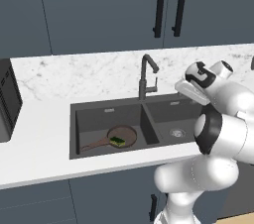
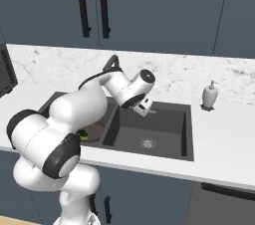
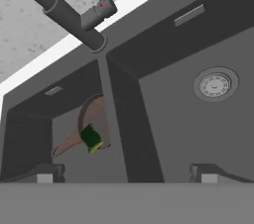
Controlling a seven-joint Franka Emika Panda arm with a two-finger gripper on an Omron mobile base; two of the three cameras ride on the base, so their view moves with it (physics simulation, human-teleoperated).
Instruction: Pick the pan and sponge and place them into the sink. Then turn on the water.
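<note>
The pan point(image 1: 121, 136) is lying in the left basin of the sink point(image 1: 74, 119), handle pointing toward the left front corner. The sponge point(image 1: 117, 141) is resting on the pan's front edge, green side up; the hand view is showing the same pair, pan point(image 3: 92, 119) with sponge point(image 3: 91, 138) on it, left of the divider. So both placing steps look done, judging from how things lie.

No water is running: nothing is coming from the spout in any view. The step in hand appears to be the faucet.

The gripper point(image 3: 126, 171) is hanging above the sink near the divider, jaws standing wide apart and holding nothing; one fingertip is showing at each bottom corner of the hand view. In the left base view the hand point(image 1: 191, 90) is sitting just right of the faucet point(image 1: 145, 77), apart from it, over the right basin.

The lever point(image 3: 98, 11) is sitting on the side of the faucet column, a small red dot visible on it.

Next move, as I judge it: bring an open jaw up against that lever and push it over. The lever is small, so a glancing contact could slip off.
</note>
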